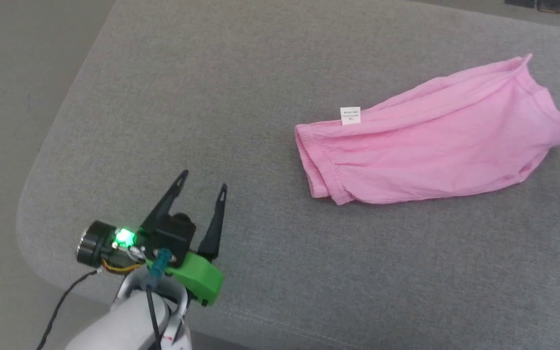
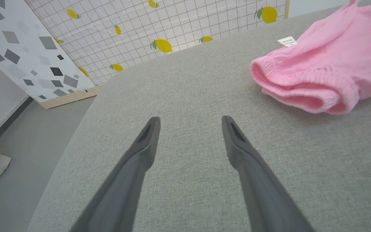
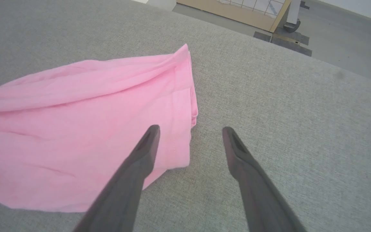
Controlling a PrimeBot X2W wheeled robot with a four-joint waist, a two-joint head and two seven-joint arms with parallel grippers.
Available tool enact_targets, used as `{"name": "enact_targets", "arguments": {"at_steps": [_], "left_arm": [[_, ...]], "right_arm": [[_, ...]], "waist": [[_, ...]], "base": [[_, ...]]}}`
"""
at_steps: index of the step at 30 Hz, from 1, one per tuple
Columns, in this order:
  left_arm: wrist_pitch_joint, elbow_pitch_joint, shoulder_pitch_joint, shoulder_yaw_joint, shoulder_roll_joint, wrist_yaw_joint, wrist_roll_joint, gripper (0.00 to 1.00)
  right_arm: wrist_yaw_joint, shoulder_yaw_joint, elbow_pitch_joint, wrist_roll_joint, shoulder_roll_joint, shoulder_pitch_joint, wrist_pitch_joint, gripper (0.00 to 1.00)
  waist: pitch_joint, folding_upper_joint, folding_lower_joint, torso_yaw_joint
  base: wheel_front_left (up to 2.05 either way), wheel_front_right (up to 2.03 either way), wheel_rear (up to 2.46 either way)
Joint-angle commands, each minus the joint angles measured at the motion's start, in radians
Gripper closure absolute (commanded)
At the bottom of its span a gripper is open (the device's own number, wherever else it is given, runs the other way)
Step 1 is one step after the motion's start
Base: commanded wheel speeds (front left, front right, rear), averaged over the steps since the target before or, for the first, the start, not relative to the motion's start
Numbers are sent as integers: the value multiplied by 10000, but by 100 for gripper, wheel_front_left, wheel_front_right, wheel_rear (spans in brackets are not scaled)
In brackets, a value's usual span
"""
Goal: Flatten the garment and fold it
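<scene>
The pink shorts point(image 1: 435, 141) lie on the grey tabletop point(image 1: 212, 73). They look folded once, with the waistband toward the left gripper point(image 1: 204, 180). That gripper is open and empty, well apart. The right gripper point(image 3: 191, 128) hangs open over the leg hem, maybe to pinch it.

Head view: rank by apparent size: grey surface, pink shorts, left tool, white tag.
1. grey surface
2. pink shorts
3. left tool, which is nearer the camera, so it may look larger than it is
4. white tag
</scene>
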Motion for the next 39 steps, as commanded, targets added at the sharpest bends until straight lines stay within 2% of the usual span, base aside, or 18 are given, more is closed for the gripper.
{"name": "enact_targets", "arguments": {"at_steps": [1, 8, 14, 23, 24, 26, 33, 39], "left_arm": [[-117, -46, 147, -52, 16, 98, 160, 0], [-321, -139, 213, -200, -348, 252, 400, 0], [-418, -44, 74, -241, -679, 185, 462, 0], [-504, 159, 10, -190, -916, 110, 459, 0], [-510, 177, 14, -184, -922, 103, 458, 0], [-517, 214, 23, -177, -925, 94, 450, 0], [-513, 380, 76, -202, -897, -1, 345, 0], [-402, 487, 160, -307, -812, -128, 244, 0]], "right_arm": [[-17, -97, 168, 41, 60, -136, 271, 0], [-17, -405, 898, -385, 35, -789, 1467, 0], [-17, -697, 1353, -743, 98, -1179, 2046, 0], [-17, -542, 1454, -964, 212, -479, 3240, 0], [-17, -521, 1401, -969, 210, -342, 3382, 46], [-17, -559, 1276, -967, 217, -146, 3501, 100], [-17, -1097, 1135, -1224, 334, 116, 3025, 100], [-17, -1652, 1230, -1280, 623, 480, 2367, 100]], "waist": [[276, 0, 1, 261], [923, 0, 1, 826], [1370, 0, 1, 1246], [1550, 0, 1, 1551], [1549, 0, 1, 1557], [1536, 0, 1, 1539], [1199, 0, 1, 1259], [472, 0, 1, 773]], "base": [[0, 0, 0], [0, 0, 0], [0, 0, 0], [0, 0, 0], [0, 0, 0], [0, 0, 0], [0, 0, 0], [0, 0, 0]]}}
